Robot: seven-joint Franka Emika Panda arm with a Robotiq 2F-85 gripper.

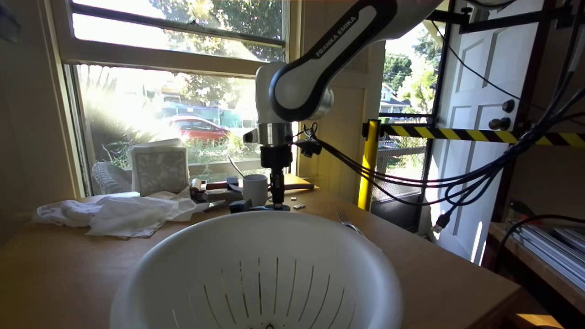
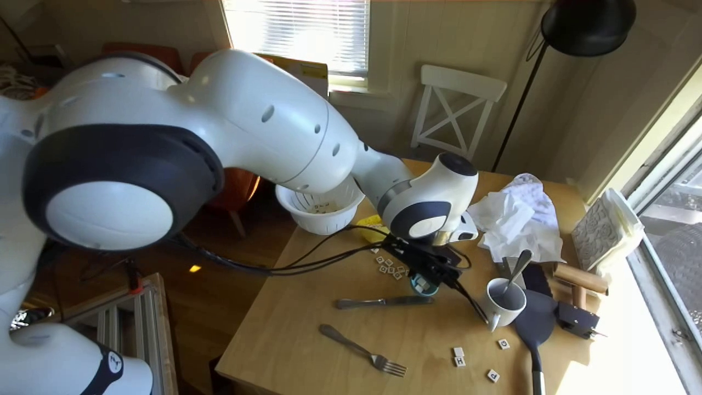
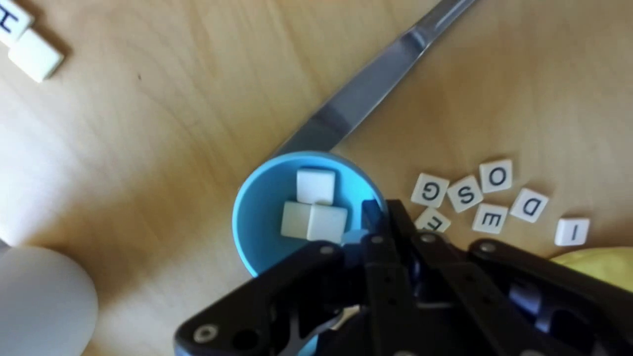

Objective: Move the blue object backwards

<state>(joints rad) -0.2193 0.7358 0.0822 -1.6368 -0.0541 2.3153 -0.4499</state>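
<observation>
The blue object is a round, light-blue cup. It is held a little above the table with several white tiles inside, and its wall (image 3: 252,232) shows in the wrist view. Its rim also shows in an exterior view (image 2: 432,291), partly hidden by the gripper and cables. My gripper (image 3: 384,212) is closed on the cup's right rim, with one fingertip inside and one outside. In an exterior view the gripper (image 1: 277,203) points straight down a little above the table behind the white colander, where the cup is mostly hidden.
A knife (image 3: 356,101) lies with its blade tip at the cup. Letter tiles (image 3: 465,194) and a yellow item (image 3: 601,264) are on one side, a white mug (image 3: 44,301) on the other. A fork (image 2: 351,345), a black spatula (image 2: 535,321) and the colander (image 2: 318,222) are nearby.
</observation>
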